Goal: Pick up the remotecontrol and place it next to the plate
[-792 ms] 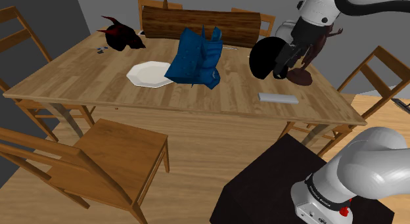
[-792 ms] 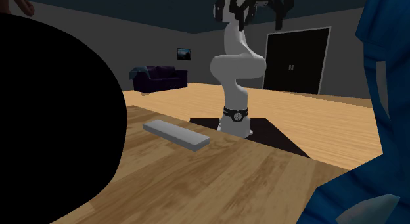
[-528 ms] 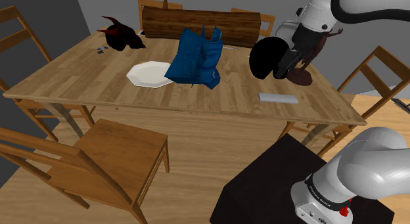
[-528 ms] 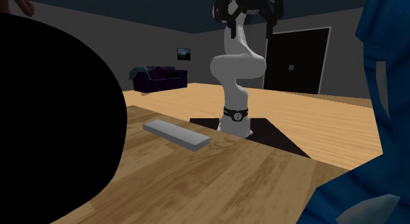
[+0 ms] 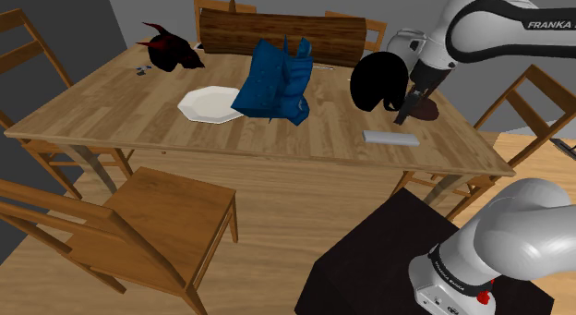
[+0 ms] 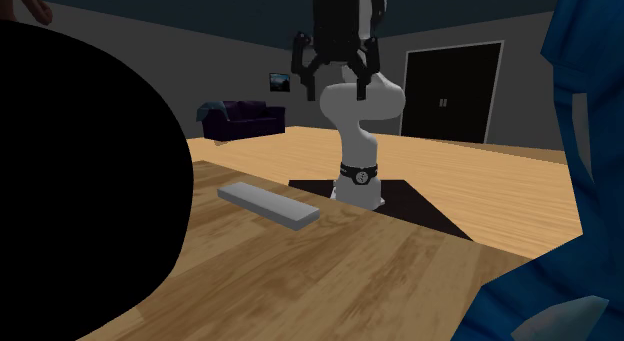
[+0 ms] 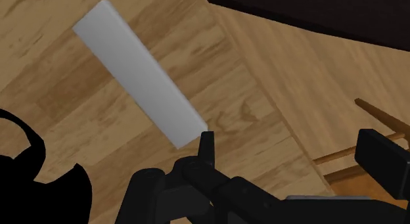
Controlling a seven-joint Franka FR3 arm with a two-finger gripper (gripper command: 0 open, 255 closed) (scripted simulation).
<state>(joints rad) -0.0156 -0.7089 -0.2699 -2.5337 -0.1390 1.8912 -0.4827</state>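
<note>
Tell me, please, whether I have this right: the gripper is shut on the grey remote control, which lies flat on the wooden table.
Not quite. The gripper is open and hangs above the grey remote control without touching it; the second exterior view shows it spread wide in the air. The remote does lie flat on the wooden table.

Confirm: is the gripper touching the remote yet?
Apart. In the second exterior view the open gripper hangs in the air, clearly above the grey remote, which lies flat on the wooden table.
</note>
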